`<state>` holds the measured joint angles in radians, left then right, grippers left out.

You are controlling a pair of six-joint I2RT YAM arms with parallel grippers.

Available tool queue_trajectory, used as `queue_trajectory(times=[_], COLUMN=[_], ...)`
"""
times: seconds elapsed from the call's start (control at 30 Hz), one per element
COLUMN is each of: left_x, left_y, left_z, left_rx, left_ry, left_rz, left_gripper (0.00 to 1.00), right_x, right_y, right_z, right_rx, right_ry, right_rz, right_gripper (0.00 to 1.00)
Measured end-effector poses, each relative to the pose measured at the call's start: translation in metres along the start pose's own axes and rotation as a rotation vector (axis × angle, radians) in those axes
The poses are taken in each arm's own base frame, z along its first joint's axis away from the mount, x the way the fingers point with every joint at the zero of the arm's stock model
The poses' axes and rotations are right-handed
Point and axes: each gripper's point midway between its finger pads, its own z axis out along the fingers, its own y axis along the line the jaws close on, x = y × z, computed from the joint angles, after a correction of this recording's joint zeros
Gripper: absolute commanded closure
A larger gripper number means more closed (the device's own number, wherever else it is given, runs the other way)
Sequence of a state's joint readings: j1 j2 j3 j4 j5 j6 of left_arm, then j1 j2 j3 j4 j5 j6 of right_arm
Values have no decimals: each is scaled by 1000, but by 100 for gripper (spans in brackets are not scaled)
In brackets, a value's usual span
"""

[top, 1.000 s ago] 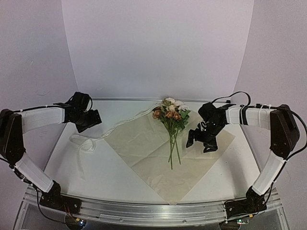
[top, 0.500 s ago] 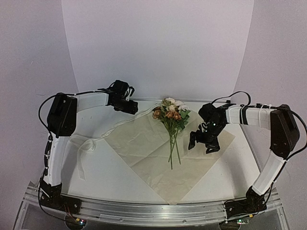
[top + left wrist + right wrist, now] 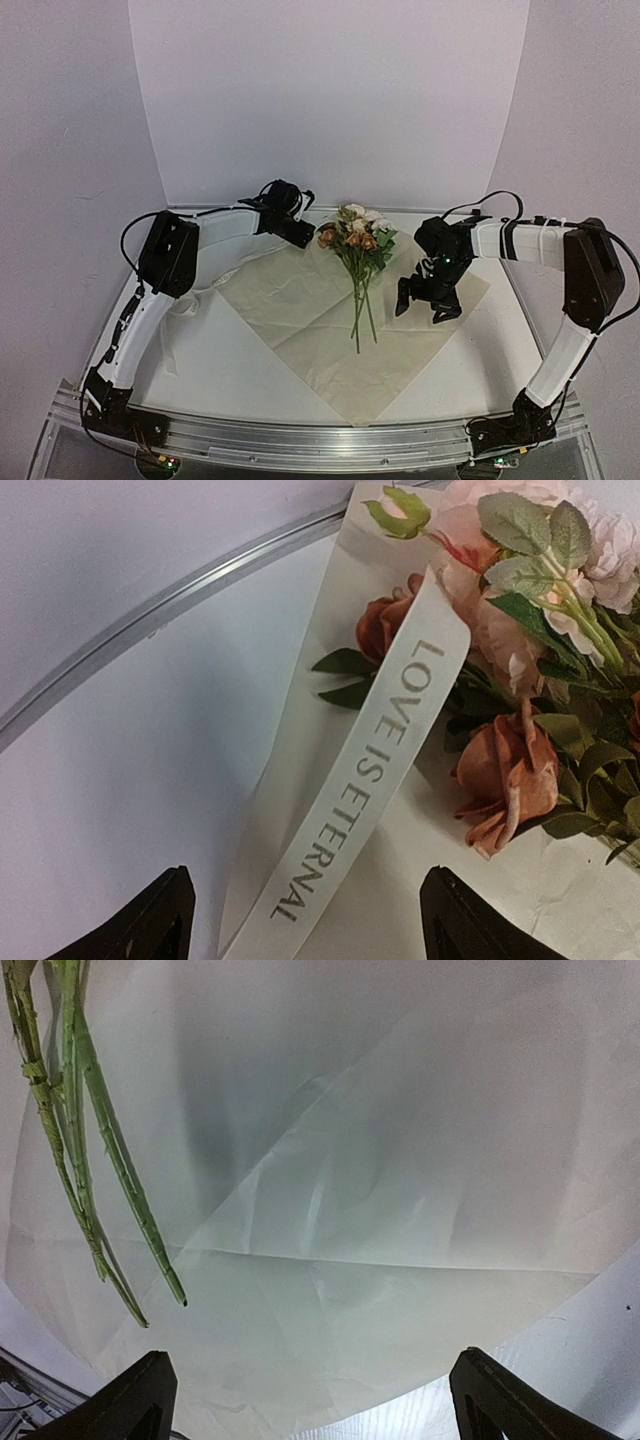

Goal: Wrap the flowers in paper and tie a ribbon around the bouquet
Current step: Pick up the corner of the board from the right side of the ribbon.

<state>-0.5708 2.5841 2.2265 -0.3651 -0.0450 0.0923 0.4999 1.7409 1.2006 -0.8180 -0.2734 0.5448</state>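
The flowers [image 3: 356, 238] lie loose on the flat paper [image 3: 300, 300], heads at the far corner and stems [image 3: 362, 305] pointing toward me. No wrapped bouquet is in view. The ribbon [image 3: 186, 300] trails from the left of the table up to the paper's far corner. My left gripper [image 3: 298, 230] hovers open just left of the flower heads. In its wrist view the lettered ribbon [image 3: 370, 780] runs between the wide-apart fingers of the gripper [image 3: 305, 905], touching neither, beside the roses [image 3: 510, 770]. My right gripper [image 3: 425, 298] hangs open over the paper [image 3: 350, 1160], right of the stems [image 3: 90, 1160].
The white table [image 3: 200, 350] has a curved metal rim [image 3: 180, 600] at the back, close behind the left gripper. A purple backdrop rises behind it. The paper's right edge lies near bare table [image 3: 570, 1380] under the right gripper.
My left arm has swung from the far left of the table rightward to the paper's far corner, over the ribbon's end. The right gripper has barely shifted.
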Motion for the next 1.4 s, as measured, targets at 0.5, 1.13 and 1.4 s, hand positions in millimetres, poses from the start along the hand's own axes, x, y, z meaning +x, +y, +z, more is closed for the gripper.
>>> queue_trajectory(times=[0.5,1.13,1.4], left_x=[-6,-26,-42], left_y=[1,56,146], left_z=[30,2,-103], left_rx=[-62,-275,-468], left_ry=[-72,-174,-234], left_rz=[95,21,-185], left_gripper=[41,100,100], right_x=[4,5,4], right_y=[-3,-7,-9], right_z=[-1,-6,-7], right_rx=[15,34,46], right_ry=[16,10,1], right_rz=[-3,-21,-42], right_gripper=[2,2,2])
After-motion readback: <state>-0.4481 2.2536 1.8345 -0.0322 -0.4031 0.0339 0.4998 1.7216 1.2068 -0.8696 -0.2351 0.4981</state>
